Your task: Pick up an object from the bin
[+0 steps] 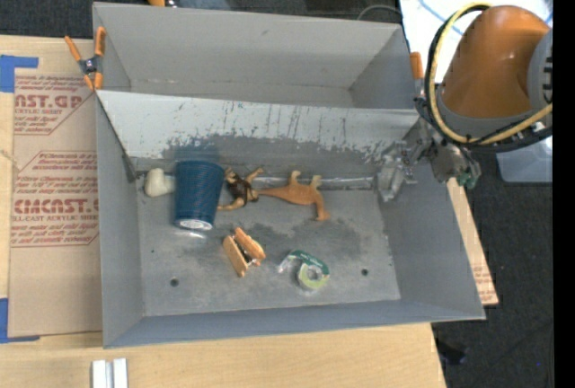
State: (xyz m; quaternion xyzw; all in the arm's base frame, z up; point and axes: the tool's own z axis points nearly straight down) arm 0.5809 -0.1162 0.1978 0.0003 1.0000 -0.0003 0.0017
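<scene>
The arm is seen to reach in over the right rim of the grey bin, with its rounded orange cover and black cables held above the far right corner, outside the floor. From the cover, the wrist is directed down and to the left, so that the gripper is placed low at the right end of the floor, close to where the far wall and the right wall meet. Whether the gripper is open or closed cannot be told, and nothing can be made out in its grasp. The nearest thing to it is a tan toy animal, which is laid flat on the floor to the left of the gripper and apart from it. Its long axis is set roughly left to right, with one thin limb turned toward the near right. Just beside its left end a small dark brown figure is found. Further left a blue cup is laid on its side, its mouth turned to the far side, and a small cream thing is placed by it at the left wall. Nearer, a wooden clip-like piece and a small roll of tape are laid apart.
</scene>
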